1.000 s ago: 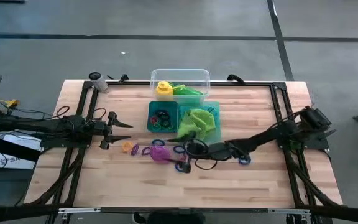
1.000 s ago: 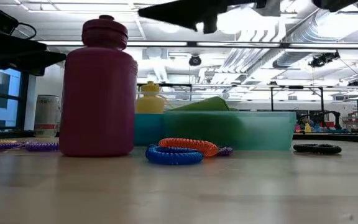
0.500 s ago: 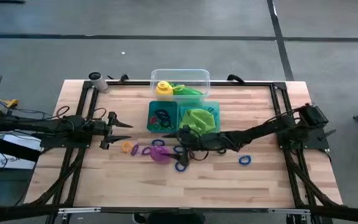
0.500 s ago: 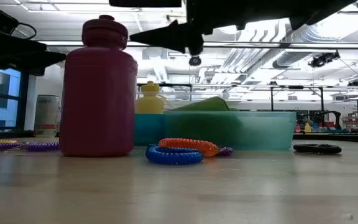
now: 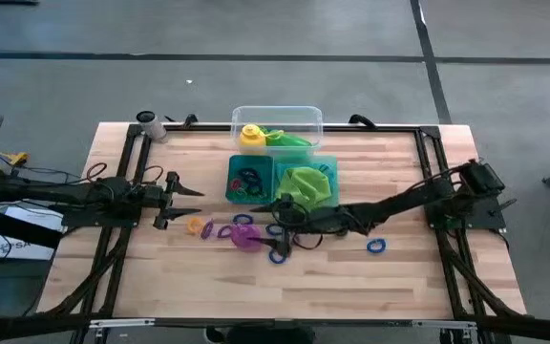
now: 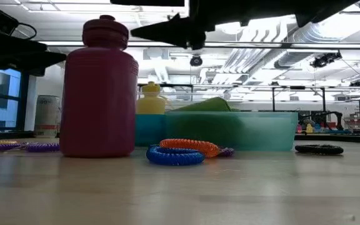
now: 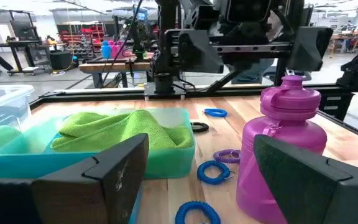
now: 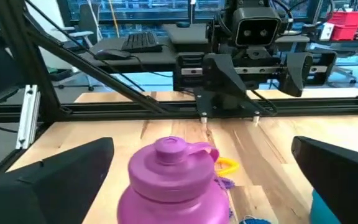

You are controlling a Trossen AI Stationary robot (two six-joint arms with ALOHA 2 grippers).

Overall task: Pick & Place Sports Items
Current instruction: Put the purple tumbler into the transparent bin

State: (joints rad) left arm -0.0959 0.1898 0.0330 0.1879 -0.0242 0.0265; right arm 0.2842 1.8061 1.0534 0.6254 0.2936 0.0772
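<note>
Purple bottle (image 5: 246, 237) ringed by coil rings (image 5: 277, 254), tray (image 5: 325, 196) just behind

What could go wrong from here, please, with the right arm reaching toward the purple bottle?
The right gripper, fingers open, is close above the upright purple bottle; a slightly off approach could tip it. Coiled rings lie right beside the bottle and could be swept along or caught. The teal tray is near the arm and might be nudged.

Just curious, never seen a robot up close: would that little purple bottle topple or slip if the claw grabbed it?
The purple bottle stands upright and tall, so it could tip. Its smooth, rounded plastic could slip. It looks small, likely light. The open right gripper hovers near it.
</note>
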